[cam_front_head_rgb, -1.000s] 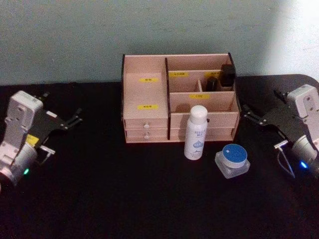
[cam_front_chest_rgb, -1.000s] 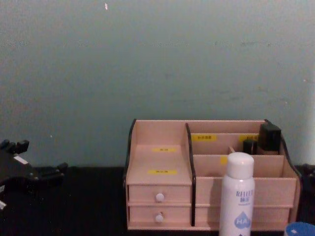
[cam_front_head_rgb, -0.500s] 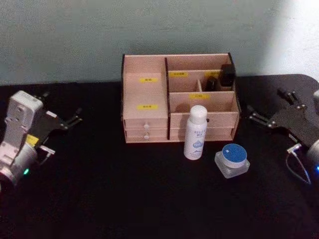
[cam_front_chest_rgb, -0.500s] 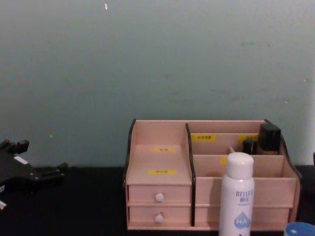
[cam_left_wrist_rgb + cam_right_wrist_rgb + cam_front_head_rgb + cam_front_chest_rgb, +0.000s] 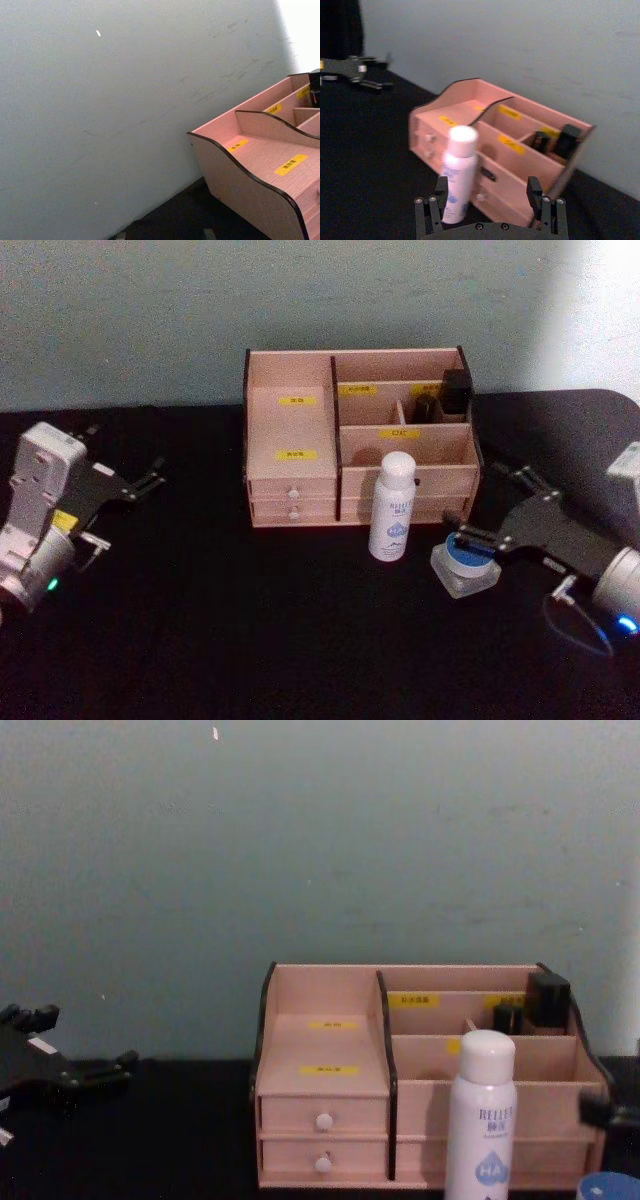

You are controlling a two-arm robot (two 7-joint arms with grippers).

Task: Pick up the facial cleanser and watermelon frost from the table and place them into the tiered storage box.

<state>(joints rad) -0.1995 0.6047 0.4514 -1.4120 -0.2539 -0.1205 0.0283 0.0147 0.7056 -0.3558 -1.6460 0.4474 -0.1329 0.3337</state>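
A table (image 5: 250, 620) runs up to a wall, and the tiered storage box (image 5: 405, 480) stands at the table's back, near the middle, with its drawers facing forward. Two small bottles (image 5: 455, 390) stand in its rear right compartment. The facial cleanser (image 5: 393, 508) stands upright on the table just in front of the box's right half. The watermelon frost (image 5: 465, 565) sits on the table to the right of the cleanser and slightly nearer. The right gripper (image 5: 487, 506) reaches in from the right, fingers spread, one finger at the jar's far side. The left gripper (image 5: 150, 475) hangs well to the left of the box.
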